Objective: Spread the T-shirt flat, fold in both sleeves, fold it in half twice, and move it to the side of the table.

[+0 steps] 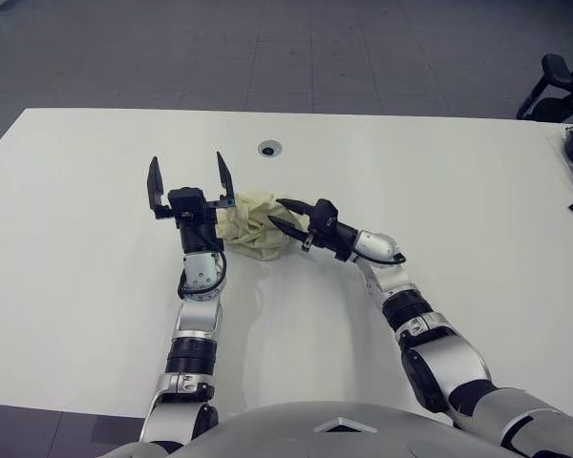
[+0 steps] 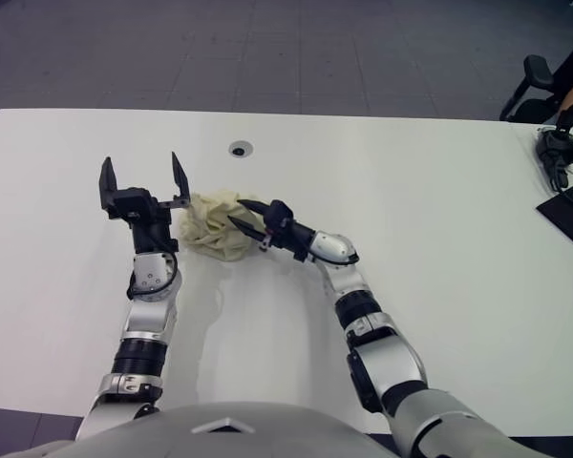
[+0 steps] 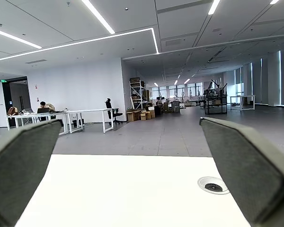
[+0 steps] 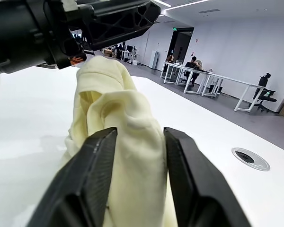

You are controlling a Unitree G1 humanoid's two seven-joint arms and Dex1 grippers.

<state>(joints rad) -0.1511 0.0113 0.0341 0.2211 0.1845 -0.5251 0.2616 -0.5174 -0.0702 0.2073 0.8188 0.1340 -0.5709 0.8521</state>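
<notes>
While crumpled, soft T-shirt (image 1: 251, 232) in right gripper (image 1: 275, 211)

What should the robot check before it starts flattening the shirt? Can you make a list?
1. Shirt lies on the table: ok.
2. Shirt spread flat: not ok, it is bunched in a lump.
3. Right end effector holds the shirt: ok, its fingers close on a fold.
4. Left end effector holds the shirt: not ok, it is open and sits beside the lump.
5. Sleeves easy to find: cannot tell, they are hidden in the bunch.
6. Cable hole out of the way: ok, it lies beyond the shirt, apart from it.
</notes>
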